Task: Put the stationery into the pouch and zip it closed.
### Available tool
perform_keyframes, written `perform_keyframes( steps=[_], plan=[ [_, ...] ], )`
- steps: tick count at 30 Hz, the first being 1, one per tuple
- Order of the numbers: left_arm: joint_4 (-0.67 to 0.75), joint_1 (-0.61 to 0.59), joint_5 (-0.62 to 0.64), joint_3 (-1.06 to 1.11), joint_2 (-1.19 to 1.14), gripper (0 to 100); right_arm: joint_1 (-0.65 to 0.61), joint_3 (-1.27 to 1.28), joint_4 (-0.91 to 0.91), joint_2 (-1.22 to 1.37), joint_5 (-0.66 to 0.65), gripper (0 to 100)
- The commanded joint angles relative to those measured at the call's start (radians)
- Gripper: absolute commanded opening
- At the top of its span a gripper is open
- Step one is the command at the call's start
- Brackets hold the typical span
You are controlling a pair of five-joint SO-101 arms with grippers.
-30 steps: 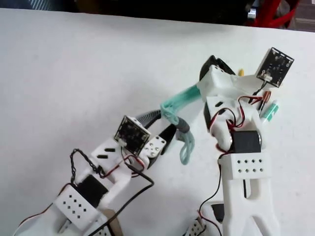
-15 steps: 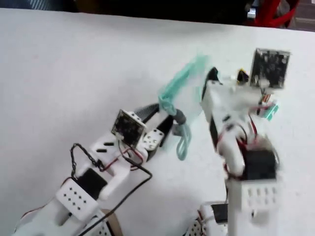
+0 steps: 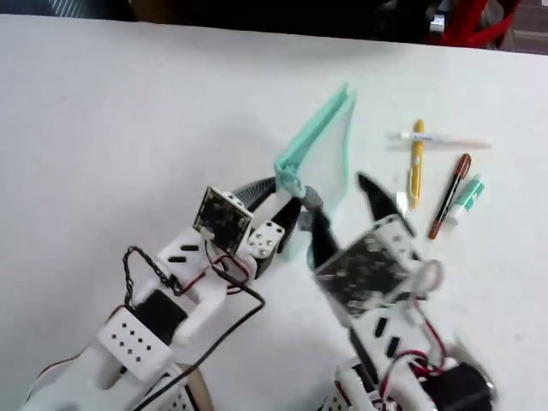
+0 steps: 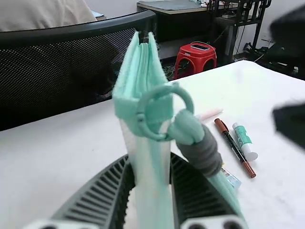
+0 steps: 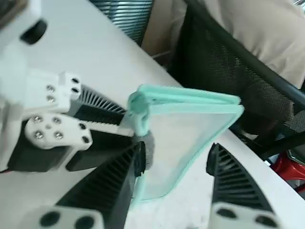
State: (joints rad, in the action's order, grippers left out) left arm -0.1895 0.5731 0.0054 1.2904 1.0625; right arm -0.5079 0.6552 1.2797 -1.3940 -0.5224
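Two small desktop robot arms, built from white printed plastic shells with black servo blocks between them. The left arm (image 3: pixel 163 321) has a plate (image 3: pixel 128 353) dotted with small round holes, a looping black cable (image 3: pixel 137 274) and thin red wires (image 3: pixel 227 270). A dark square camera board (image 3: pixel 224 221) sits at its wrist. The left end effector (image 4: pixel 150 164) has dark grey ribbed fingers (image 4: pixel 102 195) on white bases with screw holes. The right arm (image 3: pixel 385 334) carries a similar dark board and red wires. The right end effector (image 5: pixel 174 157) has black, ribbed, pointed fingers.

A white table (image 3: pixel 128 103) is seen. Behind its edge 1 black mesh chair (image 4: pixel 62 71) is placed, and 1 red stool (image 4: pixel 196 55) is set on the floor farther back.
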Motion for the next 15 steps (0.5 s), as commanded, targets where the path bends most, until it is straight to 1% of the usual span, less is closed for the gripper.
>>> perform_keyframes(
  steps=[1, 3, 7, 8, 11, 15],
  plan=[
    [0.0, 0.004, -0.002, 0.014, -0.028, 3, -0.042, 0.029, 0.004, -0.016, -0.023, 21.2],
    [0.0, 0.004, -0.002, 0.014, -0.028, 3, -0.044, 0.031, 0.002, 0.005, -0.023, 21.9],
    [-0.003, 0.005, -0.002, 0.014, -0.028, 3, -0.045, 0.028, -0.041, 0.087, -0.017, 30.8],
    [-0.003, 0.005, -0.002, 0.014, -0.028, 3, -0.045, 0.028, -0.053, 0.111, -0.017, 31.7],
    [-0.003, 0.005, -0.002, 0.014, -0.028, 3, -0.058, 0.028, -0.082, 0.166, -0.023, 29.9],
    [-0.005, 0.005, -0.002, 0.015, -0.028, 3, -0.122, 0.006, -0.091, 0.194, -0.025, 26.2]
  ],
)
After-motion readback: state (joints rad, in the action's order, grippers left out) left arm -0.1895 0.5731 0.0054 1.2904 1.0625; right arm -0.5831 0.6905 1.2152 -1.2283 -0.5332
